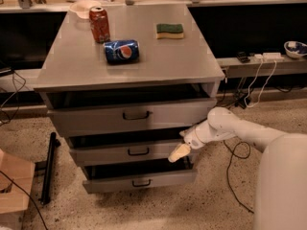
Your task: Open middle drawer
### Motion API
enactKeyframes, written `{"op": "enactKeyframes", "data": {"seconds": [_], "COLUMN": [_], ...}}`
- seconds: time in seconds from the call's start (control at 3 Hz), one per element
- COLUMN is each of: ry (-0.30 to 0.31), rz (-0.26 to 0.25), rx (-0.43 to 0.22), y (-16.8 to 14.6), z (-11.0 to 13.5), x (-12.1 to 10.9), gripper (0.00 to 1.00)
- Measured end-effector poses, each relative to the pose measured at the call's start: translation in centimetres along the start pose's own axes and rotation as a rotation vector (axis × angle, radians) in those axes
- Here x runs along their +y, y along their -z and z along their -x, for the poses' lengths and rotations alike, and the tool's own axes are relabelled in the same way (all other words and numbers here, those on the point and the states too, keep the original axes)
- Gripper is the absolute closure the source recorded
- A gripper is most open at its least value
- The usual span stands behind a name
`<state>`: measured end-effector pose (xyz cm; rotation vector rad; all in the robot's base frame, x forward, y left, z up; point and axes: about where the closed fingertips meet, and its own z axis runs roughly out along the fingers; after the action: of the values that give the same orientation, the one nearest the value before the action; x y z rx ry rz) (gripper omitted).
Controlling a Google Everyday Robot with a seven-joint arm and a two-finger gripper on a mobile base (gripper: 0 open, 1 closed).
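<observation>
A grey metal cabinet (129,66) has three drawers. The middle drawer (110,152) has a shallow wide front and a small dark bail handle (138,152); it stands pulled out a little, with a dark gap above it. My gripper (179,153) comes in from the right on a white arm (240,131) and sits at the right end of the middle drawer's front, its cream tip against or just in front of it. The top drawer (129,116) and the bottom drawer (139,181) also stand slightly out.
On the cabinet top stand a red can (100,24), a blue Pepsi can (121,51) on its side and a green-yellow sponge (170,30). A black bar (48,169) and a wooden box (14,190) lie on the floor at left. Cables (240,152) trail at right.
</observation>
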<state>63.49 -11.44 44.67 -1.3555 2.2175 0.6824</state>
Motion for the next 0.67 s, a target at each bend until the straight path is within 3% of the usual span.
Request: {"op": "enactKeyframes", "data": {"seconds": [0.33,0.67], "ry": [-0.023,-0.026], "rz": [0.036,0.04], "rx": [0.013,0.014], "y": [-1.02,-0.83], "z": [-0.66,-0.4], "x": [0.58,0.56], "gripper": [0.47,0.7]}}
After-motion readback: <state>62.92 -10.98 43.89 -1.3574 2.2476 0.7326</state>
